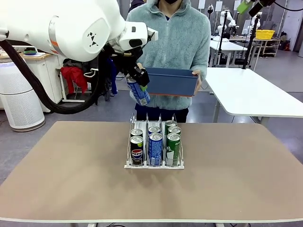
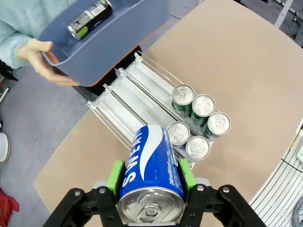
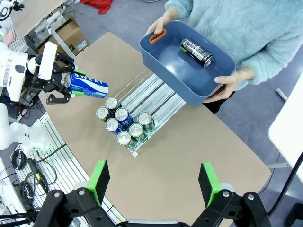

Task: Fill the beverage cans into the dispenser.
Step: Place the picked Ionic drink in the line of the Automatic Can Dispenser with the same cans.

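Beverage cans (image 1: 155, 147) stand in a bunch at the near end of the dispenser (image 1: 147, 122), which sits in the middle of the brown table (image 1: 71, 170). There are seven of them. Two are in the left lane, with a black Pepsi can (image 1: 137, 152) in front. Two blue ones are in the middle lane. Three green ones (image 1: 173, 149) are in the right lane. All stand straight up, close together. The far part of each lane is bare.

Past them, the left gripper (image 1: 140, 80) hangs in the air over the far left end of the dispenser. Its green pads (image 2: 115, 176) are pressed on both sides of a blue can (image 2: 151, 165). This can is tipped over at a slant and touches nothing else.

The right gripper (image 3: 154, 182) is high above the table. Its two fingers are wide apart with nothing between them.

Farthest off, a person stands at the far edge of the table. Both hands (image 3: 232, 80) hold a dark blue bin (image 1: 171, 81) up in the air, just beside the held can. One black can (image 3: 196, 52) lies on its side inside the bin.
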You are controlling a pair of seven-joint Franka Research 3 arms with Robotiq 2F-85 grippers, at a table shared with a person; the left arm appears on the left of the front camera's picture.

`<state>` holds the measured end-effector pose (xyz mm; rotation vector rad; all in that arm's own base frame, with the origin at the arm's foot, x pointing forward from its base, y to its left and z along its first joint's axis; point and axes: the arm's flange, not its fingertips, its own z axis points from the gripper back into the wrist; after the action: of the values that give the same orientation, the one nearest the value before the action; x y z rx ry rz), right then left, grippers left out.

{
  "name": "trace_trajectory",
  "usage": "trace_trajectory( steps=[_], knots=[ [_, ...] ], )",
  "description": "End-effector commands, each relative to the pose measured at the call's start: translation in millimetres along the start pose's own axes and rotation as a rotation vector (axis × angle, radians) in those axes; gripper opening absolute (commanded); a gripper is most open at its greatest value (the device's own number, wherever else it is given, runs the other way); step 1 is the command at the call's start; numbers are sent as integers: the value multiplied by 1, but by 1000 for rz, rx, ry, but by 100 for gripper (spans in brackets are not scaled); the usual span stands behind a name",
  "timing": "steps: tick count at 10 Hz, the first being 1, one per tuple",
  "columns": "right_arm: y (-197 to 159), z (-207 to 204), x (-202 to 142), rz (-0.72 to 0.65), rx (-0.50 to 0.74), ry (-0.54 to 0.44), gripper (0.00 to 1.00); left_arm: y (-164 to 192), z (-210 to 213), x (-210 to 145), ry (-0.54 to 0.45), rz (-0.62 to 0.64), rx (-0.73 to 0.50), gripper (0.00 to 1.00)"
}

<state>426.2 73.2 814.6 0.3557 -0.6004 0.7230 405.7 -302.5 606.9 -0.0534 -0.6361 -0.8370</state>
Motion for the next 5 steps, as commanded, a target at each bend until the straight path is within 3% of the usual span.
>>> trace_trajectory(
  steps=[1,2,5],
  knots=[
    [1,1,-2,2,6,-2,100,21,21,1,-23,-29,-33,58],
    [1,1,-2,2,6,-2,100,0,0,0,0,0,0,58],
    [1,1,-2,2,6,-2,100,3,1,1,4,-7,-7,58]
  ],
)
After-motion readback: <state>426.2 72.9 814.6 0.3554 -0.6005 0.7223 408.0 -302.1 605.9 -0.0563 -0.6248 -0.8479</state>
